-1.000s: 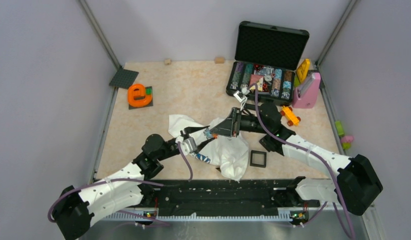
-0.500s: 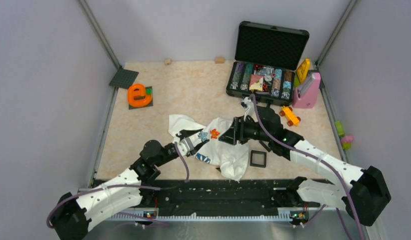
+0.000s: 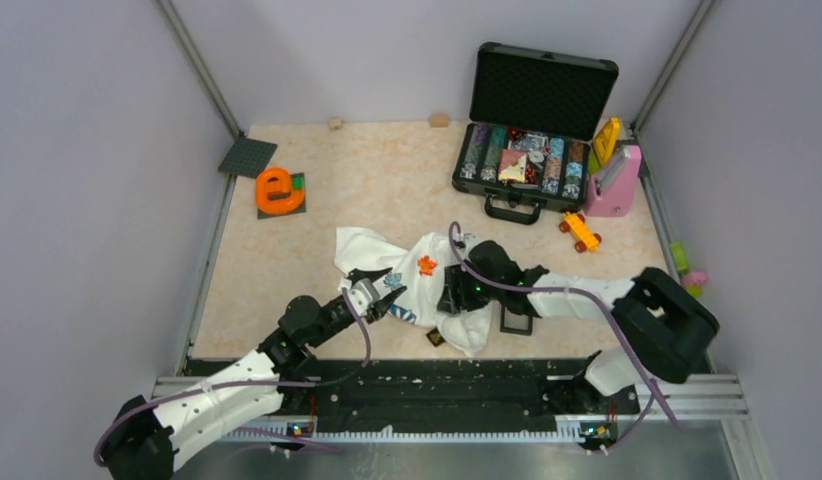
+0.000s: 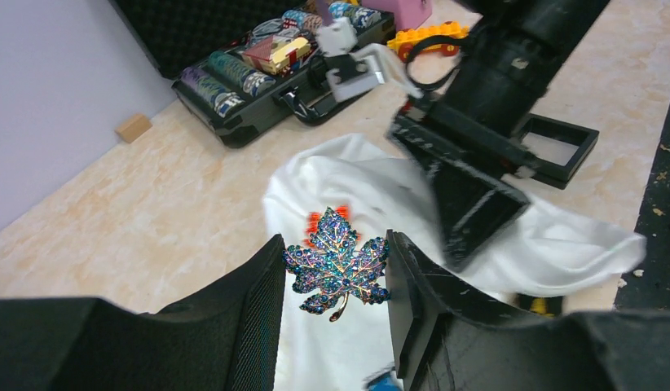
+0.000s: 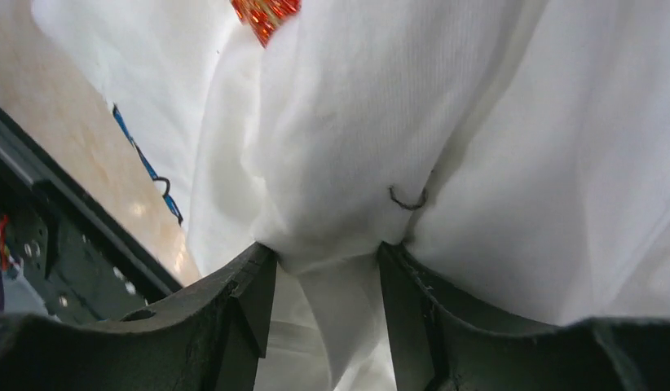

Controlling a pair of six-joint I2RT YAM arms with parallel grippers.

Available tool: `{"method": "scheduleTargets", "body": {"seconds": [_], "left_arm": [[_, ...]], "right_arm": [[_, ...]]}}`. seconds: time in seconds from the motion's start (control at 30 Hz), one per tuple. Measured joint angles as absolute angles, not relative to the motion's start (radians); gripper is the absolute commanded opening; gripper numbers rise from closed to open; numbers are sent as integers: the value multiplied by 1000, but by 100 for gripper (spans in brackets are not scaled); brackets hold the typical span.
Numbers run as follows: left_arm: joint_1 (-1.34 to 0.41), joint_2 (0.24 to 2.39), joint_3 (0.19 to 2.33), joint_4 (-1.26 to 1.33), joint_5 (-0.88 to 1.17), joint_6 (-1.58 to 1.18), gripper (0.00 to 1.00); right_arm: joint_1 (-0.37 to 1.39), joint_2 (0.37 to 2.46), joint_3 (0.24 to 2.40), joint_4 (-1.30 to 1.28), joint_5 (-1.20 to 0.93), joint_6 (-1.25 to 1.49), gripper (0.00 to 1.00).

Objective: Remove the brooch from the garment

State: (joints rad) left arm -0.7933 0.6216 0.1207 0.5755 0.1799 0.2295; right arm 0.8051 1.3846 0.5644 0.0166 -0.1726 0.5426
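Note:
The garment [image 3: 469, 328], a white T-shirt with blue print, lies crumpled at the table's near middle. My left gripper [image 3: 385, 292] is shut on a blue-purple maple-leaf brooch [image 4: 338, 265], held well above the cloth [image 4: 372, 179]. I cannot tell whether its pin still catches the fabric. A small orange brooch [image 3: 425, 265] sits on the shirt beyond it and shows in the right wrist view [image 5: 265, 12]. My right gripper [image 3: 450, 300] is pressed down on the shirt. Its fingers [image 5: 409, 301] are half open around a bunched fold of white cloth [image 5: 478, 122].
A small black square box [image 3: 515, 318] lies right of the shirt and shows in the left wrist view [image 4: 560, 147]. An open black case [image 3: 532, 140] of small items stands at the back right, with a pink object [image 3: 615, 180] and a yellow toy [image 3: 580, 232] nearby. An orange piece [image 3: 277, 190] sits at the back left.
The right arm has swung down and toward me, and now pins the shirt low. My left gripper has come down a little with the blue brooch. The shirt lies much as before.

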Motion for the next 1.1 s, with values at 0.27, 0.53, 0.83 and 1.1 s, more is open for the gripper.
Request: {"method": "scheduleTargets", "body": {"seconds": [0.27,0.53,0.83,1.1], "left_arm": [[-793,591,102,575,163,239,43],[-793,554,76,575,159,257,42],[-793,565,62,601,187,247,42],[-793,632,60,647,243,224,42]], "right_arm": [[800,1866,989,244,-163,533,53],[756,1972,1310,133,-114,479,99],[747,1394,1005,-207,76,468,99],[710,935,681,-384,159,570,99]]}}
